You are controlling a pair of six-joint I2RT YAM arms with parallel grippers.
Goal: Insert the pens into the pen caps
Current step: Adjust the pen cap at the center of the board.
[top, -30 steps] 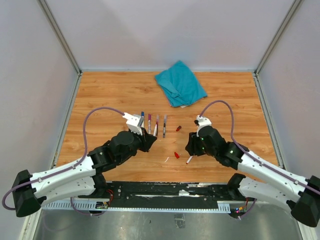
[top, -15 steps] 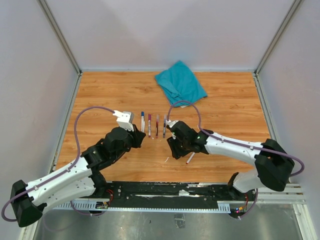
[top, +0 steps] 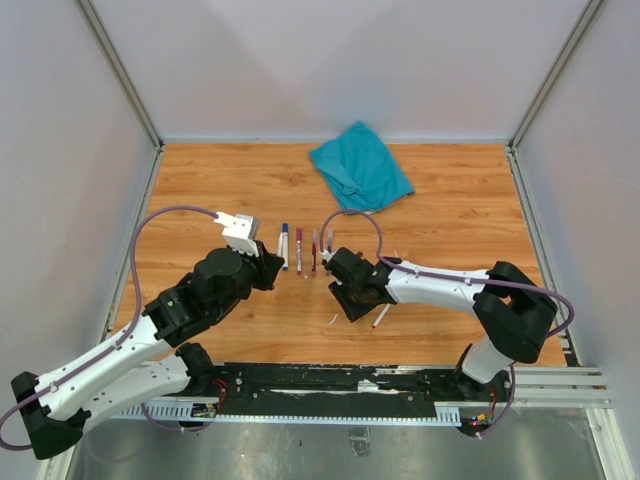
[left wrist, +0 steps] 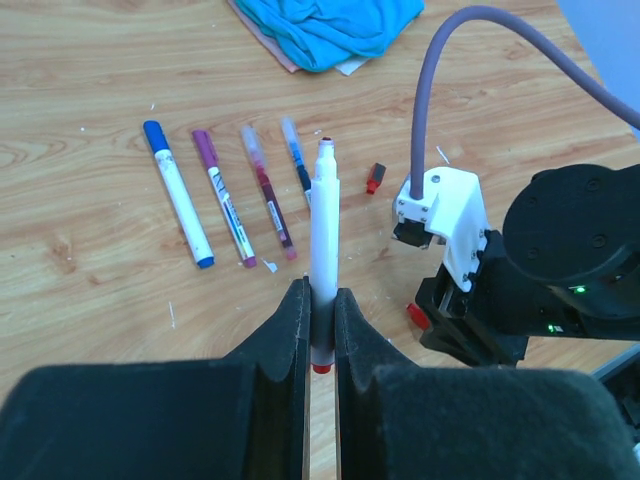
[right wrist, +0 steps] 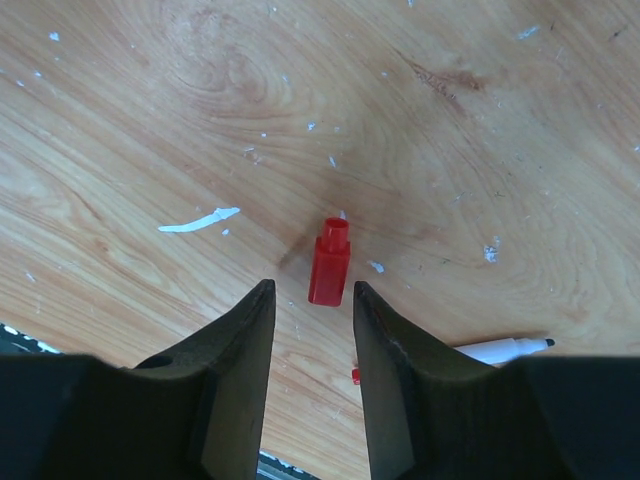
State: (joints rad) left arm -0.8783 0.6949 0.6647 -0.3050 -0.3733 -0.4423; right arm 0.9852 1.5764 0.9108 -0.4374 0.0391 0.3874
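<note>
Jaws of the right end effector (right wrist: 312,292) spread, pointing down at the counter (right wrist: 480,120). Red cap (right wrist: 329,262) lies flat between the two tips, with a gap showing on either side and its narrow end pointing away from the fingers. Cap short, bright red, stepped: slim neck on a wider body. Just beyond one finger, a loose pen (right wrist: 505,349): white barrel, dark tip, partly hidden.

Left end effector (left wrist: 320,300) pinching a white pen (left wrist: 324,230) near its red tail end. Small reddish nib points toward the far edge.

Beyond it, four pens (left wrist: 225,195) lie side by side near the counter's middle, coloured ends blue, purple, dark red, blue. Small dark-and-red cap (left wrist: 375,180) just beside the row. Teal cloth (left wrist: 320,25) toward the far edge.
</note>
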